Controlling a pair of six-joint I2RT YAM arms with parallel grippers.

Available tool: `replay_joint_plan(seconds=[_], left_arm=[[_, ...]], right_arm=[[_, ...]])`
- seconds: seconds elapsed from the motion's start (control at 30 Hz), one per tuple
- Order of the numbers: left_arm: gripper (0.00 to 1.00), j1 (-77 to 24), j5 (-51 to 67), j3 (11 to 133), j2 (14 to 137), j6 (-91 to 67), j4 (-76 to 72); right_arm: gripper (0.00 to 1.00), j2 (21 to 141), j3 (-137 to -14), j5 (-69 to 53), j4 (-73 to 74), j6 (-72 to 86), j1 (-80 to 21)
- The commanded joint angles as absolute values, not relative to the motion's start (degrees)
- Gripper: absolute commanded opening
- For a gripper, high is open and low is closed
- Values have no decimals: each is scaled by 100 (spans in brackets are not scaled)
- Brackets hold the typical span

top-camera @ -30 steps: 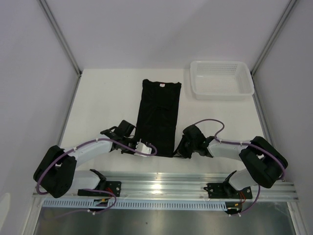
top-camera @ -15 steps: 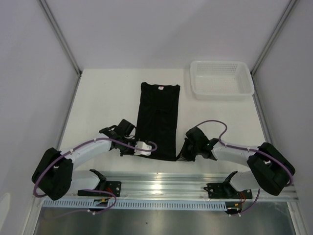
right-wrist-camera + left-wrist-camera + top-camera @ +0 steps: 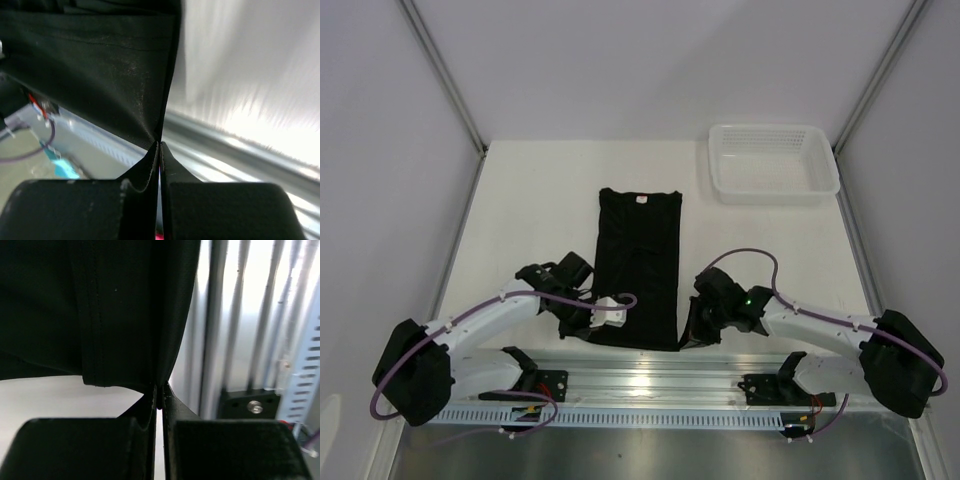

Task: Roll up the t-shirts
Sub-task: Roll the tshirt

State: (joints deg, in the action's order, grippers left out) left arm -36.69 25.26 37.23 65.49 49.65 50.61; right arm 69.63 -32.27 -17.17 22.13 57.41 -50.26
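Observation:
The black t-shirt [image 3: 638, 262] lies folded into a long narrow strip in the middle of the white table, its neck label at the far end. My left gripper [image 3: 588, 328] is shut on the near left corner of the t-shirt's hem [image 3: 125, 340]. My right gripper [image 3: 688, 335] is shut on the near right corner [image 3: 115, 75]. Both hold the near edge just above the table's front edge.
A white mesh basket [image 3: 774, 163] stands at the far right of the table [image 3: 520, 210]. A metal rail [image 3: 660, 385] runs along the near edge right behind the grippers. Grey walls close in on both sides.
Both grippers have pulled the t-shirt toward the near edge. Its far end has slid nearer and its near hem now sits by the rail.

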Motion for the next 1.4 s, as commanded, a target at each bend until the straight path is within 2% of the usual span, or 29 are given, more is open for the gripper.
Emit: replay_joint_plan(seconds=[0.0,0.33,0.47,0.73,0.87,1.1,1.33,1.37], left_arm=[[1,-3709,2988,3911,6390,4623,5818],[1,-3157,2954,4350,7039,4763,5493],[1,-3059,2857,4640,7364,5044,5476],[1,-3059,2839,4588,7436,5265,5519],[1,-3067,2900,4466,7348,5458,5730],[1,-3295,2997,4202,7199,5897,5915],[1,-3480,2935,3902,7084,5845,5687],[1,-3480,2953,3894,7084,5801,5643]], right_arm=[[0,6733,-3366,-2091,2856,5968,-5177],[0,7926,-4139,-2469,2901,4923,-4176],[0,8436,-4491,-2628,2891,4650,-4104],[0,8210,-4307,-2760,3085,4649,-4087],[0,8007,-4298,-2603,3295,4728,-4288],[0,7937,-3886,-2558,3068,5413,-5263],[0,7682,-3612,-2180,2664,5906,-5511],[2,7664,-3665,-2093,2637,5906,-5511]])
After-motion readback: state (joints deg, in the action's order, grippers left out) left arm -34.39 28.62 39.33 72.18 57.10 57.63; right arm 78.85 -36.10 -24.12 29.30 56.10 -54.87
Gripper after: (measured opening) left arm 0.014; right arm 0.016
